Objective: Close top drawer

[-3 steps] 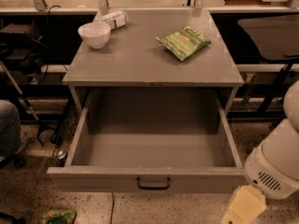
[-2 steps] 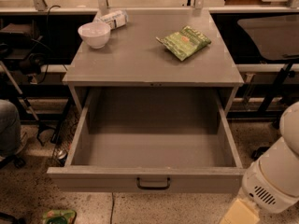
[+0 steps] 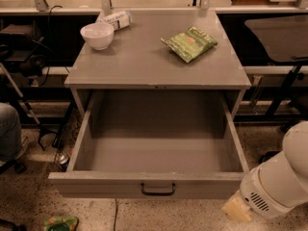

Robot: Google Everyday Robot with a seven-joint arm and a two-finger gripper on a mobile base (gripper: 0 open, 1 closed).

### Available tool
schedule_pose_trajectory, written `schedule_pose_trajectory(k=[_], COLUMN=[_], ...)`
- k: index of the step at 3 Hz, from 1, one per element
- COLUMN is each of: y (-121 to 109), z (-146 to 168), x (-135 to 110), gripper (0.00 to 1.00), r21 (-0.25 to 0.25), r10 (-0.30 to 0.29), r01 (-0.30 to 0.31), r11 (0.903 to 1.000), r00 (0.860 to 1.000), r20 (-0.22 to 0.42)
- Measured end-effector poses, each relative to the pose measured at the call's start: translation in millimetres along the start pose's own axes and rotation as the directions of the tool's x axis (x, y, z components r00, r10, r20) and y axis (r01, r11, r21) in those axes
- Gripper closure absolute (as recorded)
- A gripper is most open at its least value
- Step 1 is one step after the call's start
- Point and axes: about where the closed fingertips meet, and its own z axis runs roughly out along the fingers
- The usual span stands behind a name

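Observation:
The top drawer is a wide, deep grey metal drawer, pulled far out of the cabinet and empty inside. Its front panel faces me at the bottom, with a small black loop handle at its centre. My arm's white body comes in from the lower right. My gripper shows as a pale yellowish tip low beside the drawer front's right corner, just outside it and below its top edge.
On the cabinet top stand a white bowl, a white packet behind it and a green snack bag. A dark chair stands to the right. Cables and a person's knee are at the left. A green item lies on the floor.
My arm and gripper have shifted a little to the left, closer to the drawer front's right corner. The drawer has not moved.

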Motion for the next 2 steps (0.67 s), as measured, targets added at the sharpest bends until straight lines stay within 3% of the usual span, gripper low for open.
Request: schedule_pose_trajectory(k=[1,2], y=[0.0,-7.4], z=[5.0,32.3], x=[1.2,3.1], gripper=[0.98,1.00], r21=[0.000,-0.015], r10=[0.010,0.020], r01=[-0.010,-0.020], r11=[1.0000,0.9997], r00=[1.000,1.000], r20=[0.000,0.021])
